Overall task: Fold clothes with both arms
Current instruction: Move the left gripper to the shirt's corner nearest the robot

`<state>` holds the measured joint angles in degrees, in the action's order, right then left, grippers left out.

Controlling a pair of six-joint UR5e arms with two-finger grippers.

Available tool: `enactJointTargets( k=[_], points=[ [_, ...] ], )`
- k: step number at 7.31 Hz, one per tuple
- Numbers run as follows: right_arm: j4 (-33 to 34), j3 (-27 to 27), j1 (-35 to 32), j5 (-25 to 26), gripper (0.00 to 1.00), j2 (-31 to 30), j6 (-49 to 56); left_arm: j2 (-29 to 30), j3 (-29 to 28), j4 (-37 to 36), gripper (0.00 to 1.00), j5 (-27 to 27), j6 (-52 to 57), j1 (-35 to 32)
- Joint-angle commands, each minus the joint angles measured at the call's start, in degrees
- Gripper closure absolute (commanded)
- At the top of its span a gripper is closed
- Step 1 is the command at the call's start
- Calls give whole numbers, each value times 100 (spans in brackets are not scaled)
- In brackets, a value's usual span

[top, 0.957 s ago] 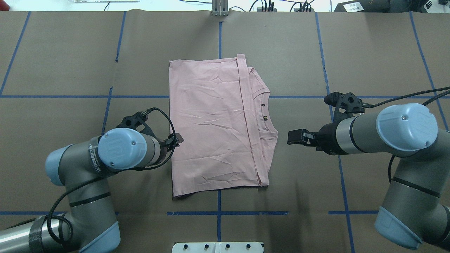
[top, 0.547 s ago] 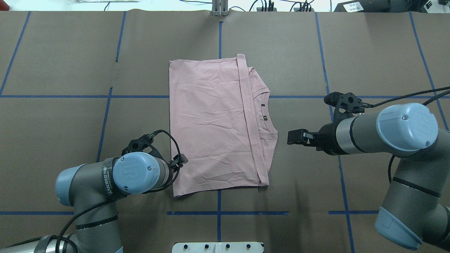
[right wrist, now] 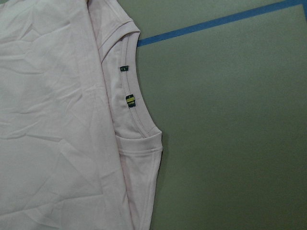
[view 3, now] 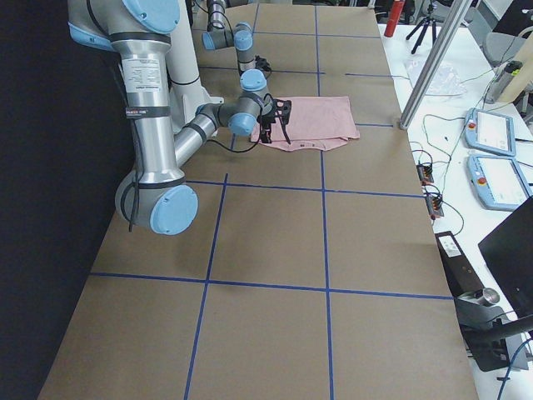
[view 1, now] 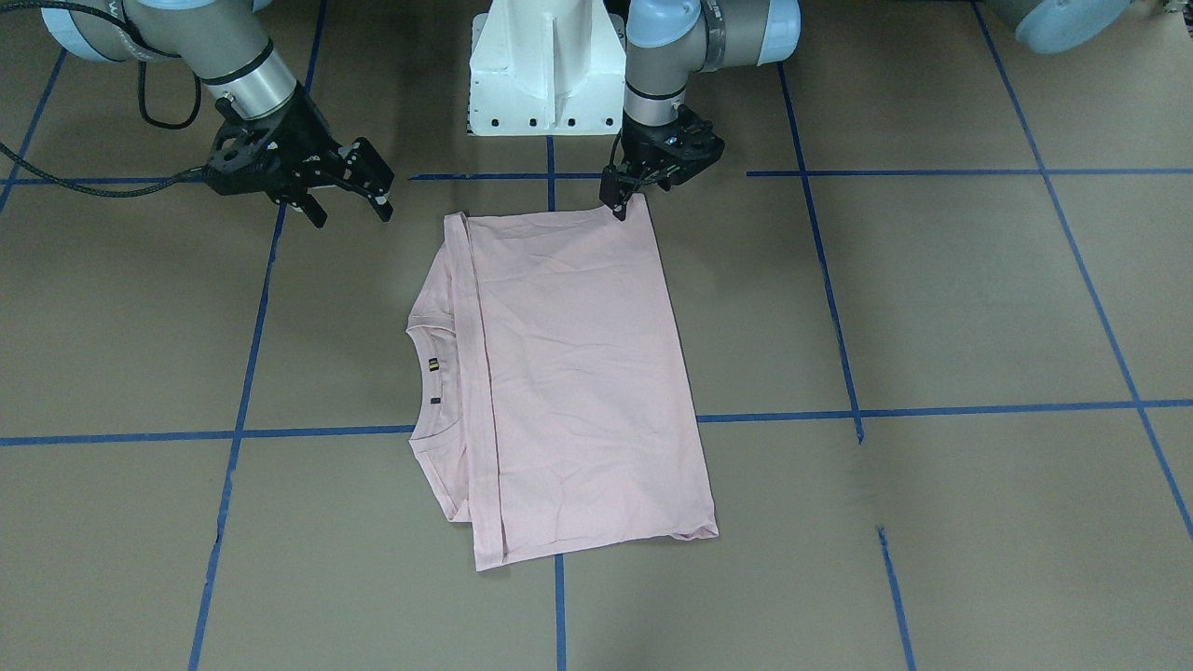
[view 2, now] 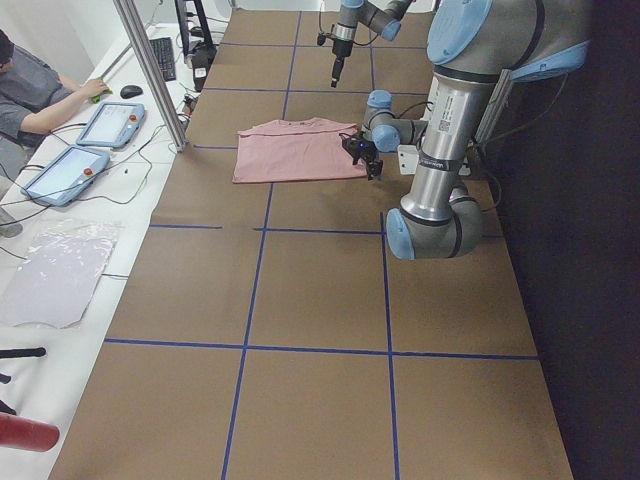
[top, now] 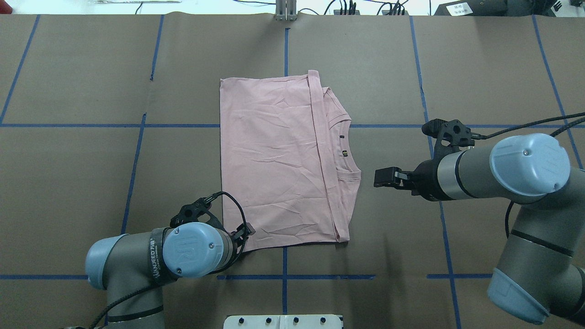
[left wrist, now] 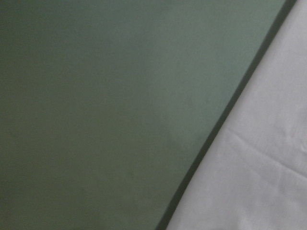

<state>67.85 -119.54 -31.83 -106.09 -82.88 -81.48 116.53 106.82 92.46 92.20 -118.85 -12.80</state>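
Note:
The pale pink T-shirt (top: 274, 160) lies folded flat mid-table, plain side up. Its collar (top: 343, 153) and two small tags face my right arm. My left gripper (top: 248, 230) sits low at the shirt's near left corner. In the front-facing view the left gripper (view 1: 618, 207) shows as one narrow tip touching that corner of the shirt (view 1: 578, 373); I cannot tell if it is open or shut. The left wrist view shows only blurred shirt edge (left wrist: 259, 177) and paper. My right gripper (top: 381, 178) hovers open and empty beside the collar. The right gripper's (view 1: 350, 214) fingers are spread.
Brown paper with blue tape lines (top: 283, 276) covers the table. The white pedestal (view 1: 545, 65) stands behind the shirt's near edge. A metal post (top: 285, 11) rises at the far edge. A person (view 2: 40, 90) sits by tablets (view 2: 110, 122) beyond the far side.
My left arm has slid along the shirt's left edge toward the robot, from mid-edge to the near left corner. The right arm and the shirt have stayed put.

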Motion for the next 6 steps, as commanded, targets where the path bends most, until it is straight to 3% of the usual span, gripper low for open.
enactJointTargets(
  k=[1,4,6],
  points=[
    [0,-8,-16,0,0,0,0,19,-3,0,7,0,-7,23],
    [0,-8,-16,0,0,0,0,10,-56,8,14,0,63,23],
    [0,-8,-16,0,0,0,0,11,-30,0,45,0,55,23]
  ],
)
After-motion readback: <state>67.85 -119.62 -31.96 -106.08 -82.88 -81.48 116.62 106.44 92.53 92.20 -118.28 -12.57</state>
